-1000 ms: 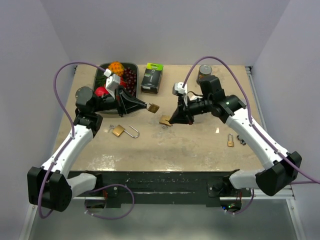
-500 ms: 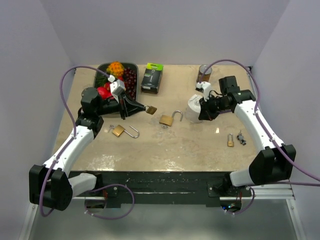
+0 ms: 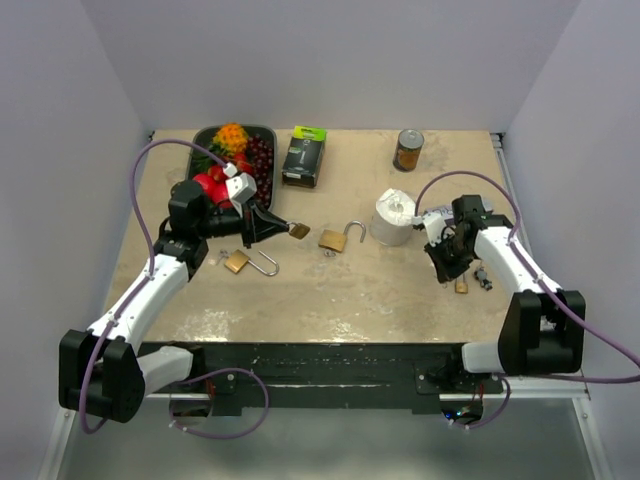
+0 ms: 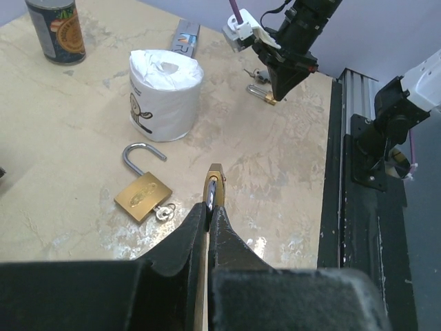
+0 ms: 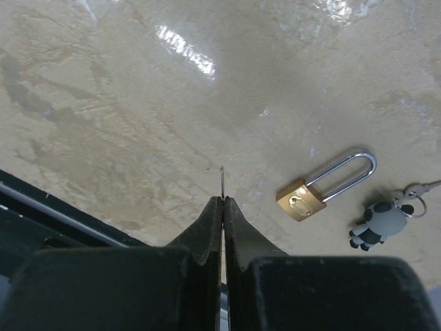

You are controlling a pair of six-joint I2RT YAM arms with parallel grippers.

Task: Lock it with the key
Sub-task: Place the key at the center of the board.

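My left gripper (image 3: 285, 228) (image 4: 209, 207) is shut on a brass padlock (image 3: 299, 231) (image 4: 216, 185), held edge-on above the table left of centre. My right gripper (image 3: 447, 272) (image 5: 222, 200) is shut on a thin key (image 5: 222, 178), whose blade pokes out past the fingertips, low over the table at the right. Just beside it lies a small closed brass padlock (image 3: 461, 285) (image 5: 302, 199) with a panda key charm (image 3: 483, 278) (image 5: 381, 224). An open padlock (image 3: 333, 240) (image 4: 142, 196) with a key (image 4: 164, 212) in it lies at the centre.
Another open padlock (image 3: 238, 262) lies near the left arm. A toilet roll (image 3: 392, 217) (image 4: 165, 93) stands right of centre, with a can (image 3: 408, 150) (image 4: 58, 31) behind it. A dark box (image 3: 304, 155) and a fruit tray (image 3: 205, 140) sit at the back.
My right arm has swung from the central padlock out to the right and down beside the small padlock. The left gripper has drifted slightly lower, still holding its padlock.
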